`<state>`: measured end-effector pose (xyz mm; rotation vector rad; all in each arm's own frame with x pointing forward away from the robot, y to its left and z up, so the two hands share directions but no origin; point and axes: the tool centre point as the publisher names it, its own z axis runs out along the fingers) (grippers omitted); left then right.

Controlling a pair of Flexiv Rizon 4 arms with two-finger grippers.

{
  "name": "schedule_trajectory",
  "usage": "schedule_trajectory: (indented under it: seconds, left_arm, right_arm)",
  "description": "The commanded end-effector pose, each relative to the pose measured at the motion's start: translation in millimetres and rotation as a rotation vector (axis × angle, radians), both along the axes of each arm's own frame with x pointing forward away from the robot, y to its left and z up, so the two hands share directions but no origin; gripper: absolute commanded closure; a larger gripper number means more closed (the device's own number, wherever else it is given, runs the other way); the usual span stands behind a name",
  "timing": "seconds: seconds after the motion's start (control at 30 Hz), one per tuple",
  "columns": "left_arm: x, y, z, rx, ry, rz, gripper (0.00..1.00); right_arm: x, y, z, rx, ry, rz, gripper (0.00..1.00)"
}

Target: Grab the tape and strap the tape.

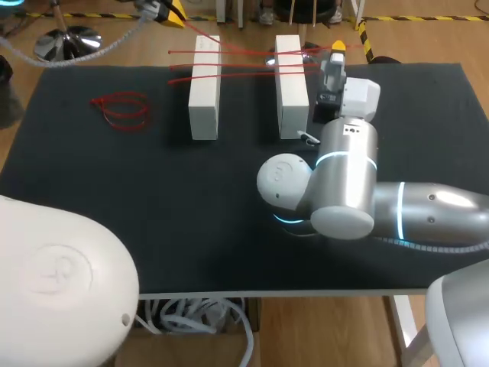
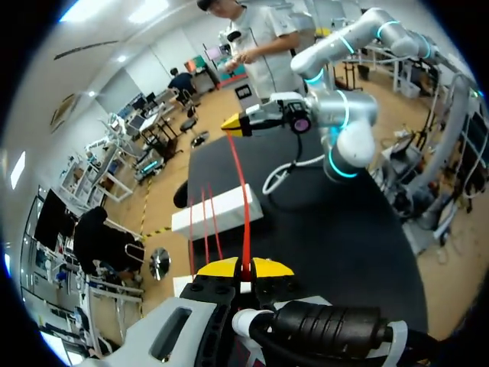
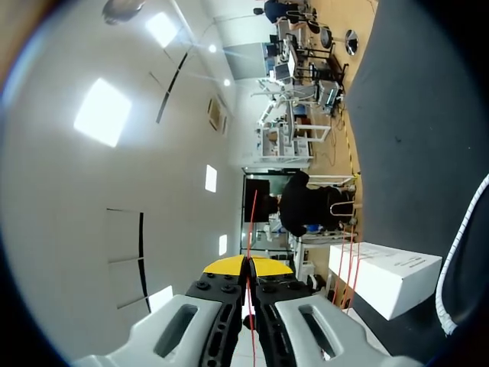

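Head view | black table [image 1: 191, 199] | left gripper [image 1: 174, 11], right gripper [image 1: 337, 47] pinching red tape [image 2: 246, 229]

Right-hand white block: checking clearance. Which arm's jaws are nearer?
Right. The right arm has its jaws beside the far end of that block; the left arm has its jaws past the table edge, beyond the other block.

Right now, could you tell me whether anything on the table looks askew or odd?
The tape strands are not parallel: from the right block they fan apart toward the left block. A loose tangle of tape lies on the table left of both. Nothing looks damaged.
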<state>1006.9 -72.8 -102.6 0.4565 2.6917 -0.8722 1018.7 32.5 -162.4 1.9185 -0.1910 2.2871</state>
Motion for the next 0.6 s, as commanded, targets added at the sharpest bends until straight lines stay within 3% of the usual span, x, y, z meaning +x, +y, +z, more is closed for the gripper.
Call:
schedule_trajectory:
  seconds: [0.03, 0.5, 0.57, 0.6]
  left_arm:
    - [4.4, -5, 5.6, 0.270, -0.004, 0.063, 1.00]
    - [4.4, -5, 5.6, 0.270, -0.004, 0.063, 1.00]
    - [4.8, -13, 6.0, 0.329, -0.001, 0.014, 1.00]
    - [4.9, -17, 4.8, 0.390, 0.001, -0.011, 1.00]
  right_arm:
    - [-0.5, -3, 2, -0.007, 0.005, 0.007, 1.00]
    - [0.7, -2, 2, -0.035, -0.004, 0.014, 1.00]
    - [0.2, 0, 1, -0.040, -0.002, 0.017, 1.00]
    - [0.0, 0, 0, -0.041, 0.000, 0.018, 1.00]
